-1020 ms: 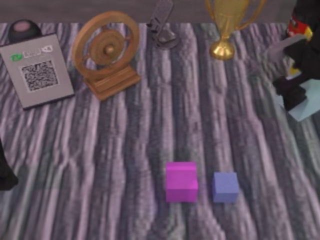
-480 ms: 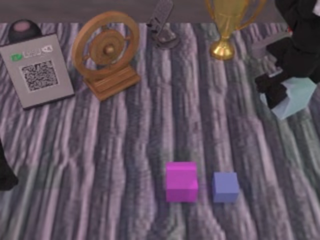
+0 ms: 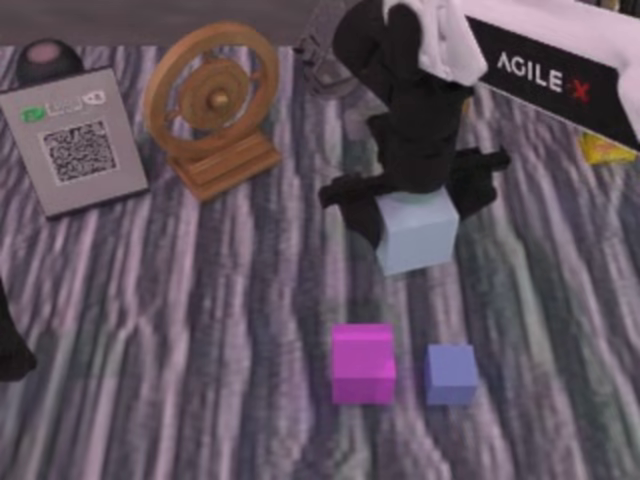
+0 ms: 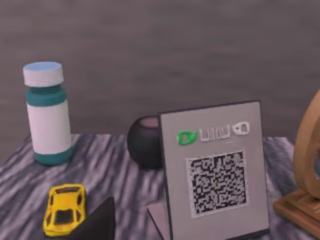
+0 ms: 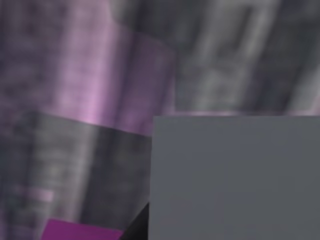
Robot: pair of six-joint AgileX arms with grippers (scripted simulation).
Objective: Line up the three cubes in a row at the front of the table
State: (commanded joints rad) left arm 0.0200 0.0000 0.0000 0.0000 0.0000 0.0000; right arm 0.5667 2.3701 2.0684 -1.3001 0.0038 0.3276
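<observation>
My right gripper (image 3: 415, 198) is shut on the pale blue-grey cube (image 3: 418, 232), holding it over the middle of the table (image 3: 200, 330), just behind the magenta cube (image 3: 363, 362). The smaller periwinkle-blue cube (image 3: 451, 374) rests right of the magenta one, a small gap between them, both near the front edge. In the right wrist view the held cube (image 5: 235, 175) fills much of the picture, with a corner of the magenta cube (image 5: 80, 231) showing to its left. My left gripper (image 3: 10, 350) stays parked at the table's left edge.
At the back left stand a QR-code sign (image 3: 72, 140), a dark ball (image 3: 45, 58) and a wooden wheel ornament (image 3: 213, 105). A yellow item (image 3: 605, 150) peeks out under the right arm. The left wrist view shows a teal bottle (image 4: 47, 114) and a yellow toy car (image 4: 64, 208).
My right arm has swung from the far right edge to the table's middle, carrying the pale blue-grey cube leftward. The magenta and periwinkle cubes have not moved.
</observation>
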